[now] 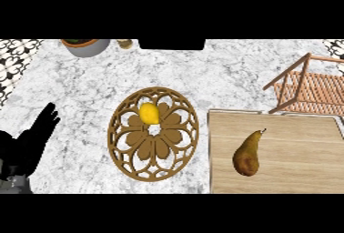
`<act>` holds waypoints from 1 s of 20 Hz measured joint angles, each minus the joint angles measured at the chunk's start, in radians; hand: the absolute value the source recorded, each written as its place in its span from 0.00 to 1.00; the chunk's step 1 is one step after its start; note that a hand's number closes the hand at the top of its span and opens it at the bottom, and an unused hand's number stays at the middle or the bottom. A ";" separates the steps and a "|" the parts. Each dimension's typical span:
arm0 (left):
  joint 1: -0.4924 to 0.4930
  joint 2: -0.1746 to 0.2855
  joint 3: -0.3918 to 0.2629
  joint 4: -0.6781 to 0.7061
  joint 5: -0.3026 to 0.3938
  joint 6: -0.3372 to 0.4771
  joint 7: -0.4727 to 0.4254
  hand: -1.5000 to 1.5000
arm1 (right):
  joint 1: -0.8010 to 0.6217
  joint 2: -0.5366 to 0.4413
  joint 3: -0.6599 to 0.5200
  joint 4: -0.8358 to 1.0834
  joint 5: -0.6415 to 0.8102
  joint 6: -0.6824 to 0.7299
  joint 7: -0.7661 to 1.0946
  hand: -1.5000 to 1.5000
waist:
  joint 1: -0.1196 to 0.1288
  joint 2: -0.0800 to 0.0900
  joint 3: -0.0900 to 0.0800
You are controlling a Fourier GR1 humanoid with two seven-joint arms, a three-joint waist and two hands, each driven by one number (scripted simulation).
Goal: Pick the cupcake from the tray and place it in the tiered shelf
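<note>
While left hand (37, 136) rests open, pear (246, 154) on tray (302, 175) — shelf (316, 91) beyond.

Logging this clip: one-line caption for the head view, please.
Pear on wooden tray, lemon on openwork plate, tiered shelf beyond, left hand open at left edge.

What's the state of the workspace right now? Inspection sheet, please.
Surface: marbled grey-white counter.
Job's things: wooden tray at the right holds a brown pear, no cupcake seen; tiered shelf sits beyond the tray, at the far right.
Clutter: round lattice trivet at centre with a yellow fruit on it; plant pot at the far edge.
Hands: left hand open, fingers up, resting at the left edge; right hand not in view.
Cables: nothing seen.
Surroundings: patterned tiles at the far left; dark block at the far edge.
</note>
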 measured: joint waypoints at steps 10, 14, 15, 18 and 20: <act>0.001 0.002 0.015 0.005 0.002 0.001 -0.007 0.50 | 0.062 -0.232 -0.137 0.110 -0.125 0.177 0.066 0.00 | -0.015 0.001 0.004; 0.002 -0.005 0.022 0.005 0.004 0.014 -0.003 0.50 | 0.133 -0.306 -0.158 0.136 -0.142 0.206 0.083 0.00 | -0.032 0.001 0.008; 0.005 -0.007 0.023 0.004 0.006 0.014 -0.005 0.50 | 0.148 -0.323 -0.160 0.139 -0.143 0.215 0.089 0.00 | -0.036 0.001 0.009; 0.012 -0.008 0.029 0.003 0.007 0.019 -0.003 0.50 | 0.197 -0.351 -0.163 0.143 -0.147 0.236 0.091 0.00 | -0.053 -0.002 0.012; 0.023 -0.007 0.035 0.006 0.010 0.018 -0.008 0.50 | 0.225 -0.366 -0.169 0.144 -0.152 0.248 0.093 0.00 | -0.062 -0.005 0.014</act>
